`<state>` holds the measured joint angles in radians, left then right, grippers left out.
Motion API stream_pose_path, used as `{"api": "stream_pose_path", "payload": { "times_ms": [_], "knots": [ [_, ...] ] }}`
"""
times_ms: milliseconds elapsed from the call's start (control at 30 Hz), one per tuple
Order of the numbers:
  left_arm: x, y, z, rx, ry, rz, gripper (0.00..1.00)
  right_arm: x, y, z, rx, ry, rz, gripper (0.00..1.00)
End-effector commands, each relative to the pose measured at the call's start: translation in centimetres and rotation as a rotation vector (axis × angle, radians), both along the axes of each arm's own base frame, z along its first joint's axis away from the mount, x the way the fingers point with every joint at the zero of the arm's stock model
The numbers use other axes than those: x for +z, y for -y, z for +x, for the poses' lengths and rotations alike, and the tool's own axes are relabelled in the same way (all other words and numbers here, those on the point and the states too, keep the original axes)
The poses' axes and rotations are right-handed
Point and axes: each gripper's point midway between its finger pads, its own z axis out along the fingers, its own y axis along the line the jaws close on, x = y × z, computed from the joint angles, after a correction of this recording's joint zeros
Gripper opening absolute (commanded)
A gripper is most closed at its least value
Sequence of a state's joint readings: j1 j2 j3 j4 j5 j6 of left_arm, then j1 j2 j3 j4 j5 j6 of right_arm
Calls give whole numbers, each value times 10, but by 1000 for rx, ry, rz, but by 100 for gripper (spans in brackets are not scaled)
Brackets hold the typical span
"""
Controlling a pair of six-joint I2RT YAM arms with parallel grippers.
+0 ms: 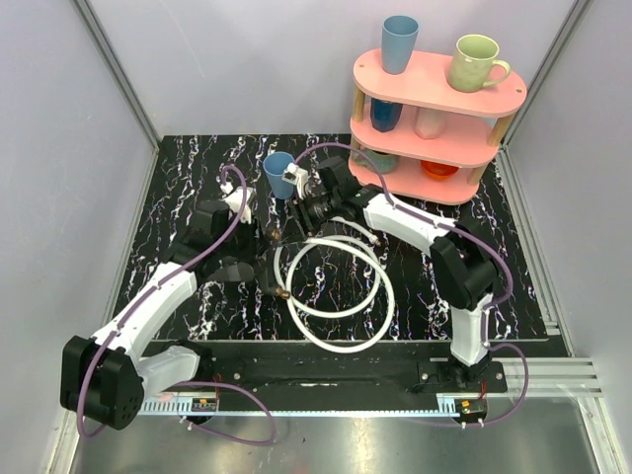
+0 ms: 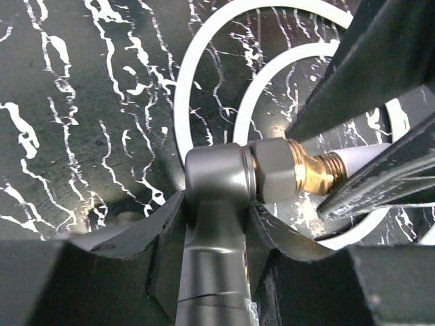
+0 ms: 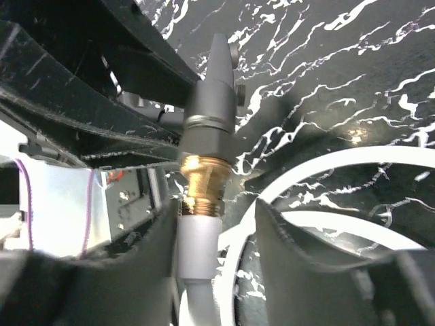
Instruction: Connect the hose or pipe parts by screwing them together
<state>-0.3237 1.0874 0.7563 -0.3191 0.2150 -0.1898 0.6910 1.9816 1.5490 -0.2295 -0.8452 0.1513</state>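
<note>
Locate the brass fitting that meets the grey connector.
Left wrist view, right of centre: the brass fitting sits between the grey connector, gripped by the left fingers, and the white hose, flanked by the right fingers.

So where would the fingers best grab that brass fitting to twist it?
Across the brass fitting just beside the white hose, coming from the hose side; its other end sits in the grey fitting that the left fingers hold.

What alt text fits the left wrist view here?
The left gripper clamps a grey fitting joined to a brass fitting on a white hose. The right gripper, open, straddles the brass threads. Hose loops lie on the marbled table.
</note>
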Motion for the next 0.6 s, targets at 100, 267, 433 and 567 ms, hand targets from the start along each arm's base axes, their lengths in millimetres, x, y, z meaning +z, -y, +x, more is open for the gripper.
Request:
{"api": "stream_pose_path", "payload": {
  "times_ms": [100, 267, 433, 567],
  "knots": [
    [78, 37, 14, -131, 206, -158, 0, 57, 45, 37, -227, 481, -42, 91],
    [72, 38, 13, -142, 151, -154, 0, 97, 64, 18, -137, 937, 0, 95],
    [64, 43, 10, -173, 92, -160, 0, 102, 65, -20, -4, 1456, 9, 94],
    [61, 48, 7, -205, 57, -177, 0, 100, 59, -35, 56, 1601, -35, 92]
  ]
}}
